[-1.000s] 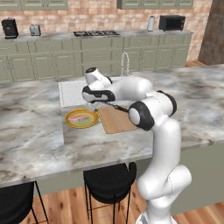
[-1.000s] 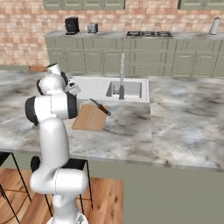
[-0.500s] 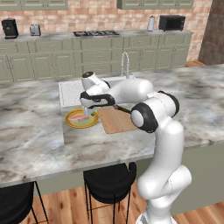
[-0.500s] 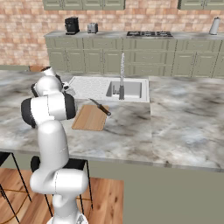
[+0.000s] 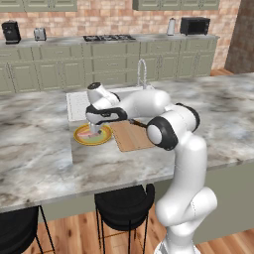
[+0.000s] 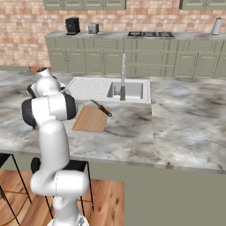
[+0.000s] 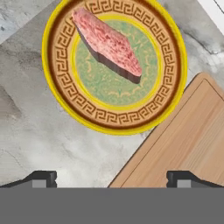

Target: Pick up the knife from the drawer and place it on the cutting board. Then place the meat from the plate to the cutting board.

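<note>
The fingers (image 7: 112,177) stand wide apart with nothing between them, their two dark tips at the bottom of the hand view. Against a second ago the hand has swung away from the cutting board (image 5: 133,136) toward the plate (image 5: 92,134) and now hangs low over the plate's near rim in the left base view; the knife, board and plate lie as they did.

In the hand view the fingers (image 7: 43,177) straddle the gap where bare marble desk (image 7: 52,144) meets the near corner of the cutting board (image 7: 183,135). The meat (image 7: 107,43) lies ahead of them, well apart, on the green centre of the plate (image 7: 59,94), its long side running slantwise. The plate sits just beside the board's edge on the desk.

The knife (image 6: 102,108) rests across the far corner of the cutting board (image 6: 91,119), blade toward the sink (image 6: 128,90).
</note>
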Available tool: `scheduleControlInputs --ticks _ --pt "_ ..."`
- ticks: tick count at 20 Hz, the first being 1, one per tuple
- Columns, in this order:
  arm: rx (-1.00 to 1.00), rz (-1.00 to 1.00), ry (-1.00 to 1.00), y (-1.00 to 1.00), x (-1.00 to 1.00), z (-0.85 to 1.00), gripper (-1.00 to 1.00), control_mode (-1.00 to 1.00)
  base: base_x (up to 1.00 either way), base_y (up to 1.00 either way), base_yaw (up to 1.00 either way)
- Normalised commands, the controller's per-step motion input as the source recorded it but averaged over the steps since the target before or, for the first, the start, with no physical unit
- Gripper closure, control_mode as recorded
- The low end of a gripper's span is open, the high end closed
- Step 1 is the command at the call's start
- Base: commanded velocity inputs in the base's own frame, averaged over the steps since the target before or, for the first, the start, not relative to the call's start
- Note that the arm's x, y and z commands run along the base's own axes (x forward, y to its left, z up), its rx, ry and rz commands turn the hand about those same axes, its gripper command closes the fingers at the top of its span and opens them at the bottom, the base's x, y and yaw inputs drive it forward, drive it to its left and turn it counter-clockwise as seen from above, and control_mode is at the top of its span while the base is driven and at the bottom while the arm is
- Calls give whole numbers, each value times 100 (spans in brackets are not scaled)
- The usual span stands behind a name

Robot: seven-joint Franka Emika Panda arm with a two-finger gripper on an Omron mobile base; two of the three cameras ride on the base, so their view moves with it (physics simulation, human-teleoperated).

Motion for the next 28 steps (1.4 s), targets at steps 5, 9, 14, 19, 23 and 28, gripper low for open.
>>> scheduleControlInputs --ticks 5,9,14,19,23,28 --pt "0 13 3 9 1 -3 -100 -100 0 0 0" --pt "0 16 1 4 0 -12 -100 -100 0 0 0" --pt "0 17 0 0 1 -19 -100 -100 0 0 0" --pt "0 16 2 1 3 -25 -100 -100 0 0 0" --pt "0 15 4 4 19 -23 -100 -100 0 0 0" --pt "0 12 4 9 41 -17 -100 -100 0 0 0"
